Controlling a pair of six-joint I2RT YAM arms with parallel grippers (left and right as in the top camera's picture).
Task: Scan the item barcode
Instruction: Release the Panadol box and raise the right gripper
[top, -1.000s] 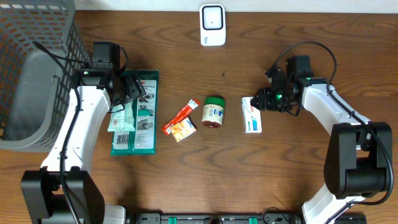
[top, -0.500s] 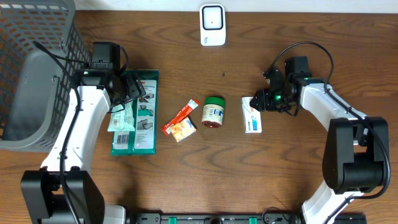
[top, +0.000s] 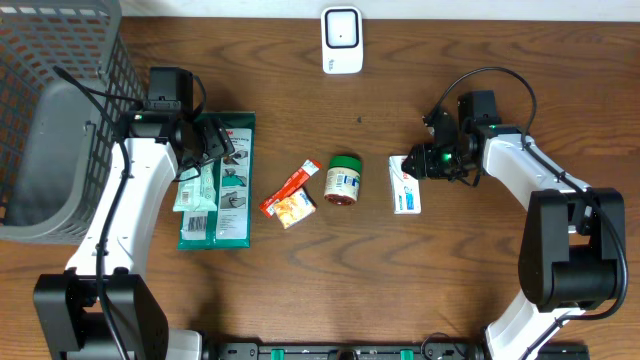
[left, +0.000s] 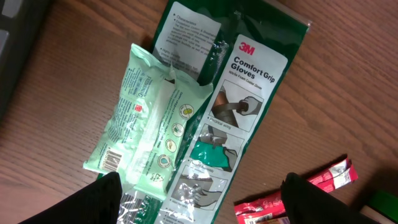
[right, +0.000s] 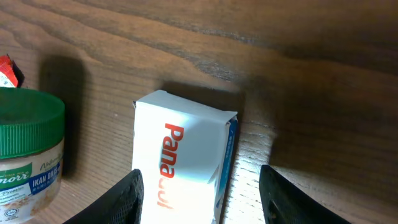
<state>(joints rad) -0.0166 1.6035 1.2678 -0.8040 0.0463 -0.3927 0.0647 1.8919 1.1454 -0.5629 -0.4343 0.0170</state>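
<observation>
Firstly, with the right gripper spread over one end of the white box lying just beside the green-lidded jar, centre both fingers squarely on its long sides before closing.

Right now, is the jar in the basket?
No, the jar lies on the table, between the red packet and the white box.

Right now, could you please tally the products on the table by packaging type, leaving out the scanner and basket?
Soft packets: 4 (gloves pack, wipes pack, red sachet, orange packet)
Jars: 1 (green-lidded jar)
Boxes: 1 (white box)
Total: 6
</observation>
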